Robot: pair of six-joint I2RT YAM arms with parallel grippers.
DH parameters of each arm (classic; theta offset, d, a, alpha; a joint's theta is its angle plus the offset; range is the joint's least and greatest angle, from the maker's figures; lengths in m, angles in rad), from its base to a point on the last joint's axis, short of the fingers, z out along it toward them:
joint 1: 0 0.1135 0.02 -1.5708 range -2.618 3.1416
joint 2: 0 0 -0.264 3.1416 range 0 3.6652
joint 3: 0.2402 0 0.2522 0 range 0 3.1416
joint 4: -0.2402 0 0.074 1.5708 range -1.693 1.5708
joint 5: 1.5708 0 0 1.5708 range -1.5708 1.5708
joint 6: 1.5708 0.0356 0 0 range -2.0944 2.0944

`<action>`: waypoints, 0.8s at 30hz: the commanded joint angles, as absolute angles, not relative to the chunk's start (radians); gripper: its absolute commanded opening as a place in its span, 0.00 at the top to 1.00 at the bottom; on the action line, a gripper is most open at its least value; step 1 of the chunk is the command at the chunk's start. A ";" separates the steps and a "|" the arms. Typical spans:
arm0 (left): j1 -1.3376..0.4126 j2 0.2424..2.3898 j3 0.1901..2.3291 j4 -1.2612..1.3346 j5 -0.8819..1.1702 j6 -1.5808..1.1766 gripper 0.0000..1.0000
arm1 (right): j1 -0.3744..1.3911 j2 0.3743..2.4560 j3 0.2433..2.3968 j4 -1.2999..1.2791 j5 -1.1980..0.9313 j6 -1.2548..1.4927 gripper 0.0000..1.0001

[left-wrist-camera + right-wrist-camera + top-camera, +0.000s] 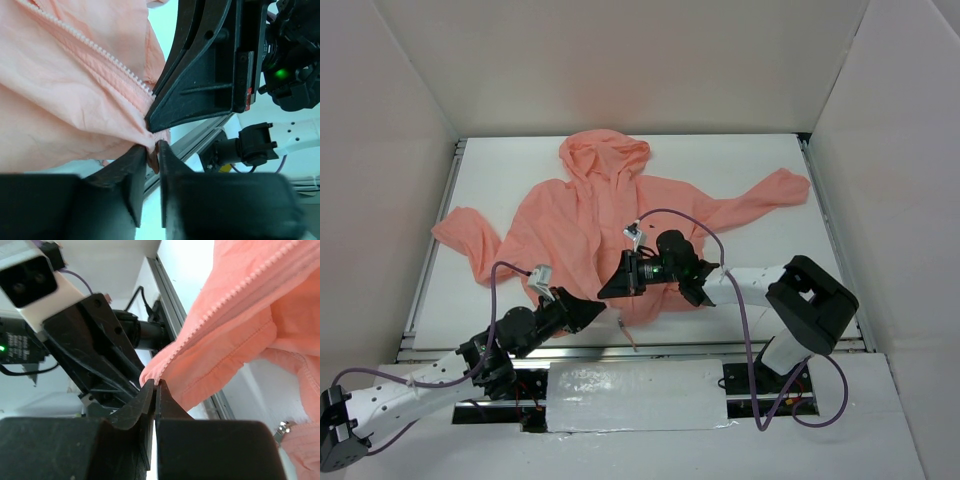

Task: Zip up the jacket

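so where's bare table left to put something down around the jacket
Bare table shows either side of the hood in the far corners, and on the right between the right sleeve and the right arm. Crowded: the near middle, where the left gripper and right gripper pinch the jacket at its hem.

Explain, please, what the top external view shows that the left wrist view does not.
Only the top external view shows the whole jacket spread out, with hood and both sleeves. Only the left wrist view shows the zipper teeth close up and the left end effector pinching the jacket. Both show the right end effector meeting it there.
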State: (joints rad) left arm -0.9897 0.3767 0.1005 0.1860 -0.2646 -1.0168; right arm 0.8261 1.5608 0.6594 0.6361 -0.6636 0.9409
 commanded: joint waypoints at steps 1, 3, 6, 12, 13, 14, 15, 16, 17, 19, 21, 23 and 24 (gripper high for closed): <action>-0.988 0.385 0.103 0.241 -0.269 -0.996 0.69 | 0.833 1.532 0.681 0.595 -0.686 0.864 1.00; -0.989 0.390 0.103 0.252 -0.261 -0.992 0.75 | 0.834 1.516 0.687 0.545 -0.683 0.842 1.00; -0.989 0.403 0.104 0.270 -0.255 -0.983 0.74 | 0.834 1.506 0.687 0.520 -0.678 0.824 1.00; -0.988 0.429 0.106 0.319 -0.230 -0.966 0.67 | 0.834 1.517 0.686 0.528 -0.687 0.831 1.00; -0.988 0.434 0.103 0.327 -0.219 -0.965 0.62 | 0.834 1.520 0.684 0.531 -0.689 0.831 1.00; -0.988 0.439 0.103 0.340 -0.215 -0.963 0.60 | 0.834 1.520 0.684 0.531 -0.689 0.834 1.00; -0.989 0.443 0.101 0.348 -0.210 -0.960 0.59 | 0.834 1.522 0.687 0.529 -0.687 0.833 1.00; -0.989 0.448 0.101 0.353 -0.207 -0.957 0.58 | 0.834 1.522 0.690 0.529 -0.684 0.833 1.00; -0.988 0.451 0.103 0.354 -0.203 -0.957 0.58 | 0.834 1.522 0.690 0.528 -0.684 0.834 1.00; -0.989 0.460 0.103 0.360 -0.198 -0.954 0.56 | 0.833 1.523 0.696 0.526 -0.684 0.836 1.00; -0.988 0.468 0.101 0.368 -0.189 -0.950 0.56 | 0.831 1.523 0.704 0.522 -0.686 0.839 1.00; -0.988 0.474 0.098 0.376 -0.181 -0.946 0.60 | 0.833 1.526 0.709 0.520 -0.686 0.839 1.00; -0.988 0.476 0.095 0.380 -0.178 -0.946 0.62 | 0.834 1.526 0.712 0.517 -0.687 0.839 1.00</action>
State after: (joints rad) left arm -0.9894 0.4706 0.1001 0.2714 -0.2096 -0.9684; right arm 0.8265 1.5414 0.6647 0.5198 -0.6689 0.8505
